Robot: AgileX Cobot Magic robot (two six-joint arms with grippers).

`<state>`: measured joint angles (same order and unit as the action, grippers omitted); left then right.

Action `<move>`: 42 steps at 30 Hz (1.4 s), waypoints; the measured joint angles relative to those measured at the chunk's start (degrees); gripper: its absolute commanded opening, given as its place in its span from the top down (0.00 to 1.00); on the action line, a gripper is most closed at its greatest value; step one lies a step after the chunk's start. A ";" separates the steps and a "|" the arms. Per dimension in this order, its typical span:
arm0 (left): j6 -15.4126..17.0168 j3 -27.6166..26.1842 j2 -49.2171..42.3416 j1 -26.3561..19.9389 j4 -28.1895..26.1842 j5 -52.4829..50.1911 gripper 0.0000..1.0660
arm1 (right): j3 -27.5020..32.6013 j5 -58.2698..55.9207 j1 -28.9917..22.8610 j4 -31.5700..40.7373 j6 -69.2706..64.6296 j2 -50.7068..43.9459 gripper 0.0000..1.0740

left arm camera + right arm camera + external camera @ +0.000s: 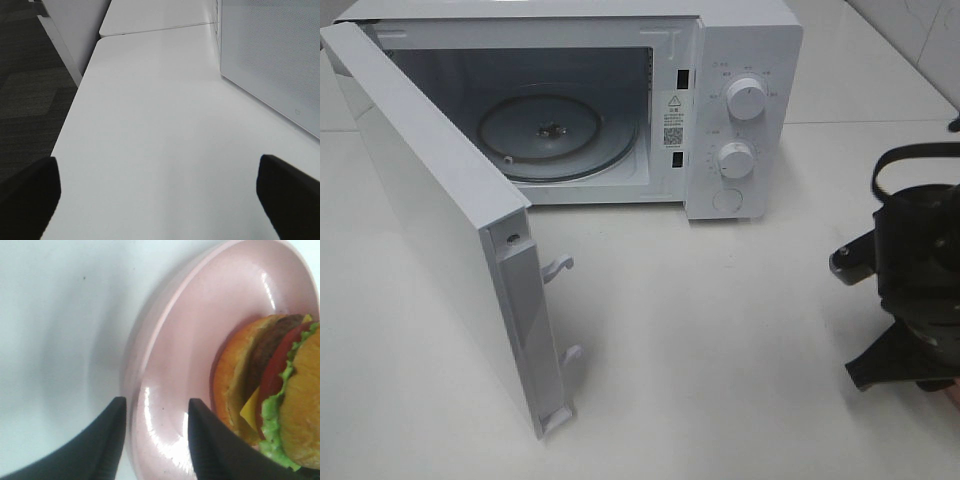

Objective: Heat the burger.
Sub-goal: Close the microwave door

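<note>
Burger on pink plate, beside right claw straddling rim.

The right arm was black and chunky, with a black looped cable on top. Its fingers were black and pointy, maybe a little shiny.

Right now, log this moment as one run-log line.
microwave: door open, turntable bare | burger: on pink plate | right gripper: straddling plate rim | left gripper: open, holding nothing
</note>
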<state>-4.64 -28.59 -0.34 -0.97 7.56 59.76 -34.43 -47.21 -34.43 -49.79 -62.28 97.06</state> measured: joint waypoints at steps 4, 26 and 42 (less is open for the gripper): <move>0.00 0.00 0.00 0.00 0.00 0.00 0.06 | -0.23 0.17 0.00 1.15 3.21 -5.79 0.55; 0.00 0.00 0.00 0.00 0.00 0.00 0.06 | -0.23 0.29 0.00 32.54 44.92 -47.73 0.27; 0.00 0.00 0.00 0.00 0.00 0.00 0.06 | 0.11 -19.65 0.00 38.62 51.57 -73.85 0.29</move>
<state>-4.64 -28.59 -0.34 -0.97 7.56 59.76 -34.32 -66.86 -34.43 -11.17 -10.71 23.20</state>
